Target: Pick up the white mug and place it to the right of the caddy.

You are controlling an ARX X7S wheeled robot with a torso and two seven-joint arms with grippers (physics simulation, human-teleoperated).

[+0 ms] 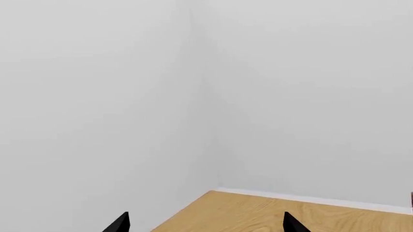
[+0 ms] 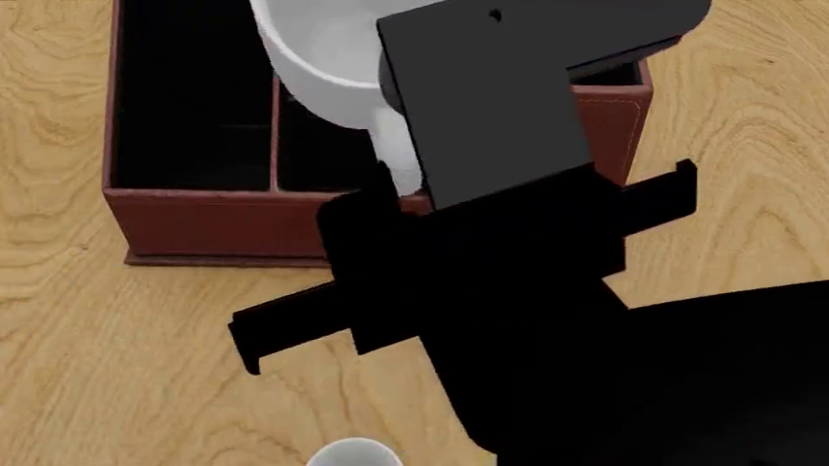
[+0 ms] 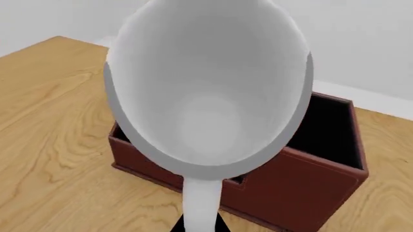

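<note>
Head view, upper centre of the frame: the white mug (image 2: 317, 58) hangs in the air over the caddy (image 2: 194, 228), carried by the right gripper (image 2: 395, 175), whose black body covers the middle and lower right of the frame. In the right wrist view the mug fills the upper centre, mouth toward the camera, its handle (image 3: 201, 203) running down into the gripper at the bottom edge; we judge the jaws closed on that handle, though the fingertips are barely visible. We expect a rigid, glazed, breakable cup: held by the loop alone it may swing or slip, so a slow carry suits it. The left gripper (image 1: 206, 223) shows only two black tips set apart, holding nothing, at the bottom of its view. Another white rim (image 2: 352, 452) peeks in at the head view's bottom edge.
</note>
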